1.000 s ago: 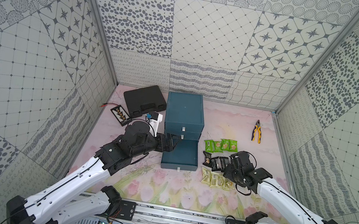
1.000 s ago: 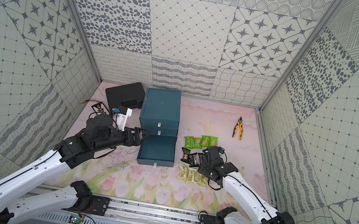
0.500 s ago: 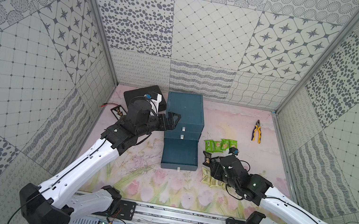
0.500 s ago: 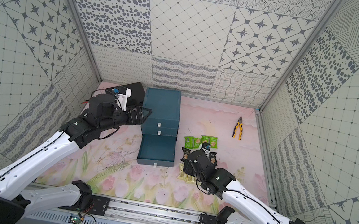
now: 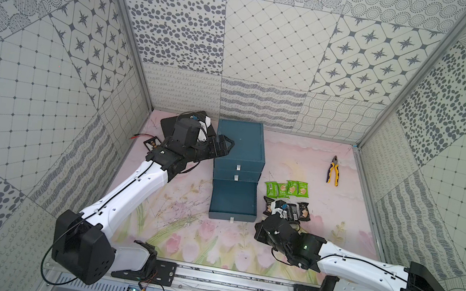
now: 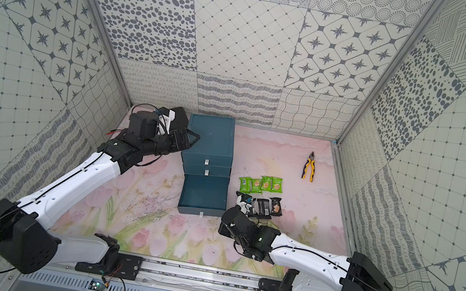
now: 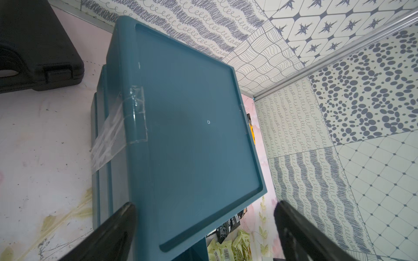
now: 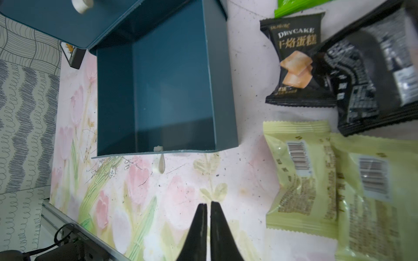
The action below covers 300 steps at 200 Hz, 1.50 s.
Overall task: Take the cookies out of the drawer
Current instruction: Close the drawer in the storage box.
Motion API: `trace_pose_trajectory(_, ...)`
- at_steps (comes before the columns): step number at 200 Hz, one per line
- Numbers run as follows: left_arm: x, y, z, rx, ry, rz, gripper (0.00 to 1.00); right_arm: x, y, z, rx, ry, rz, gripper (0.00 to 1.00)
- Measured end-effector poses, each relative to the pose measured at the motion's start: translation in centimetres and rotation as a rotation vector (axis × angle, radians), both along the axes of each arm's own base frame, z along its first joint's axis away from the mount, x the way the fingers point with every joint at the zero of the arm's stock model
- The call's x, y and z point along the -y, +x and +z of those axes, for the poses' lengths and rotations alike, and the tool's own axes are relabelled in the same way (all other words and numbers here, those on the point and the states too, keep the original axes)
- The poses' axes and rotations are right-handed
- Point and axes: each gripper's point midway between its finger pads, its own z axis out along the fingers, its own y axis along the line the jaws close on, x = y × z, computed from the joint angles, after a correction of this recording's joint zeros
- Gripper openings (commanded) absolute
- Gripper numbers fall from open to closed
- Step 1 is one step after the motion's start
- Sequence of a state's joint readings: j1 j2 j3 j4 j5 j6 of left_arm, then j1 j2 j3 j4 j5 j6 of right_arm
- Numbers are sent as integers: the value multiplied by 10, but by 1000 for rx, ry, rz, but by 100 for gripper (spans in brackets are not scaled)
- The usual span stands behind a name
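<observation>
Cookies (image 8: 300, 171) lie on the table (image 8: 181, 192) beside the pulled-out drawer (image 8: 224, 90), near but clear of the right fingers (image 8: 199, 230), which are pressed together on nothing; left fingers (image 7: 117, 226) stand spread over the cabinet (image 7: 192, 113).

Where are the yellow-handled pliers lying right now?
In both top views the pliers lie on the mat near the far right corner, beyond the green cookies and right of the blue drawer unit.

drawer unit (image 7: 192, 124) looks like smooth teal plastic, slight sheen; clear glossy tape (image 7: 117, 135) on it; cookies (image 8: 300, 171) in crinkly shiny film wrappers; bench (image 8: 176, 187) is a matt floral print, pretty scuffed; black case (image 7: 34, 45) grainy plastic
</observation>
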State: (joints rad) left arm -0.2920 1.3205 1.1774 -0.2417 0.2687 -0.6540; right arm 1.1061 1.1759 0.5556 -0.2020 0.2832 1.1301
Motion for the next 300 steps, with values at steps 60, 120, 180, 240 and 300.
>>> trace_pose_trajectory(60,2,17,-20,-46,4,6,99,-7,-1,-28,-41,9,-13,0)
trace_pose_trajectory(120,2,20,-30,-70,2,11,99,-22,6,-44,-50,30,-15,0)
trace_pose_trajectory(180,2,18,-35,-72,1,10,99,-30,43,-42,-58,135,-50,0)
trace_pose_trajectory(240,3,13,-35,-76,-7,-1,99,-50,83,-20,-14,245,-45,0)
trace_pose_trajectory(300,3,10,-34,-76,-10,-7,99,-56,102,7,59,352,-36,0)
